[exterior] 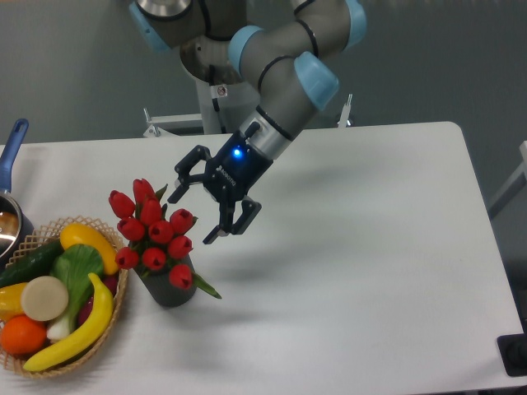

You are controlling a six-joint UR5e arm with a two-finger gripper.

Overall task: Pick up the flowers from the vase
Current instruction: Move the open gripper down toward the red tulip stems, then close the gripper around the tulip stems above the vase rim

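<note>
1. Gripper (195,216): fingers spread wide apart, nothing between them. One fingertip (175,195) sits up-left; the other sits lower right.
2. Flowers (152,228): red tulip buds bunched above green leaves, stems standing in the vase (170,287). The bunch lies just left of and slightly below the gripper. The upper fingertip is just beside the topmost leaf; contact cannot be told from this view. The lower fingertip is near the rightmost bud, apart from it.
3. Vase: dark, short, upright on the table (370,247), towards the left front. One leaf hangs over its right rim.
4. Basket (115,317): woven, immediately left of the vase and appearing to touch it, holding toy produce including a banana (78,333), an orange (22,334) and a cucumber (29,262).
5. Pot (10,220) with a blue handle at the left edge, behind the basket.
6. Room: bare white tabletop stretches right of the vase and gripper to the right edge. The arm (284,74) reaches in from the rear centre. The left side is crowded by basket and pot.
</note>
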